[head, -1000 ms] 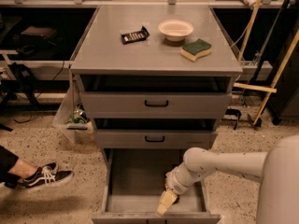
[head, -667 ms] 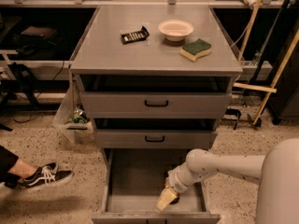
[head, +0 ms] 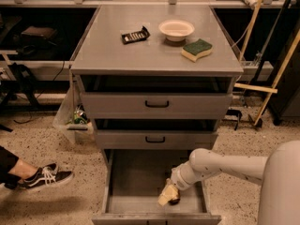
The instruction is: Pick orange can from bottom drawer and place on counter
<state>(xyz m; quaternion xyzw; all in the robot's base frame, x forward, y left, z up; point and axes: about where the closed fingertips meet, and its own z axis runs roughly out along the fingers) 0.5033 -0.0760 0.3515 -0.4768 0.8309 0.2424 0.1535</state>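
Note:
The bottom drawer is pulled open, with a plain grey interior. My gripper reaches down into its front right part, low over the floor. A small dark shape shows right at the gripper's tip. It may be the orange can, but I cannot tell, as the gripper covers most of it. The counter is the flat grey top of the cabinet, well above the gripper.
On the counter lie a black remote-like object, a white bowl and a green-and-yellow sponge. The two upper drawers stand slightly open. A person's shoe is on the floor at the left. Wooden poles lean at the right.
The gripper has moved slightly inside the bottom drawer, and the arm has shifted a little to the right. Nothing on the counter has moved.

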